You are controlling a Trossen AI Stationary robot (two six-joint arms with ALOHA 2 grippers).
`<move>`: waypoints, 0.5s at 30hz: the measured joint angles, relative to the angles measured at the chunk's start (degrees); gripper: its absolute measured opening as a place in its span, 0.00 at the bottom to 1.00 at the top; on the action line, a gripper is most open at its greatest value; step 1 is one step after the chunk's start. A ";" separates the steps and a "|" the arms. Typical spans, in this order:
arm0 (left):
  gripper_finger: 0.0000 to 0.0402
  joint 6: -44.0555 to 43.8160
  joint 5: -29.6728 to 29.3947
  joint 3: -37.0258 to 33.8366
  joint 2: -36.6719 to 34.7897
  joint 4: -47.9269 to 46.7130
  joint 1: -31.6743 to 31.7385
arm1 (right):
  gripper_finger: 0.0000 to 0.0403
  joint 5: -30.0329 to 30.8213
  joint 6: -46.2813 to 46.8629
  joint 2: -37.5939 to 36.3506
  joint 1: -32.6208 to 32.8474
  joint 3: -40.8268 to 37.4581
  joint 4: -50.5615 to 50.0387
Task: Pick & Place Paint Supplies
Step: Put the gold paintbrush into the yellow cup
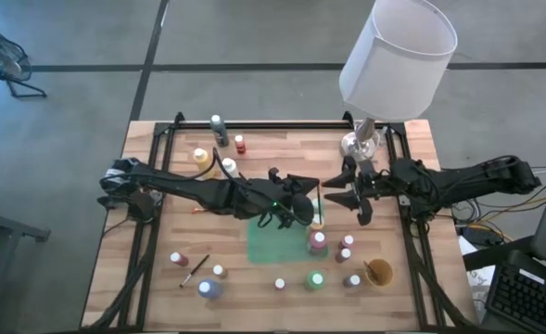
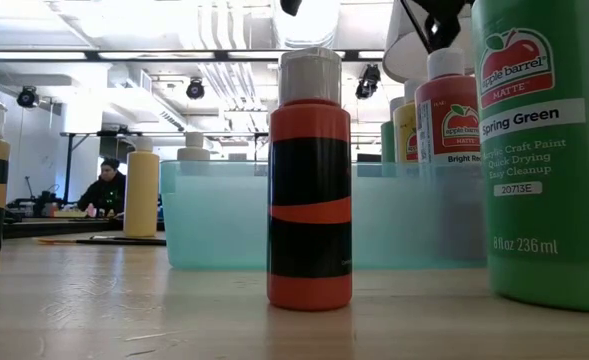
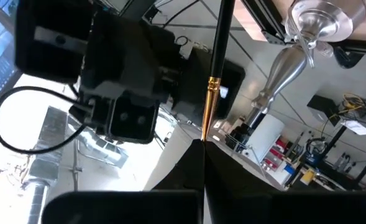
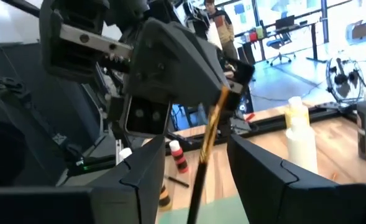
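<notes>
Right wrist view has the right gripper [image 4: 198,171] with its fingers spread and a brush [image 4: 206,146] standing loose in the gap, while the left gripper [image 3: 202,146] is pinched tight on that same brush, over the middle of the table by the green bin [image 1: 274,243]. My worry is that if the right one pulls back crooked, it knocks the brush askew or out of the pinch. Paint bottles [image 1: 317,278] crowd the near right of the wooden table [image 1: 161,283], so a dropped brush could topple one. A lamp [image 1: 393,65] stands far right, with an office behind.
</notes>
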 joint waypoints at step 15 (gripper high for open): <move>0.00 -0.55 -1.76 -0.02 -0.04 -0.05 -0.37 | 0.37 0.07 -3.74 9.07 0.00 10.20 -8.29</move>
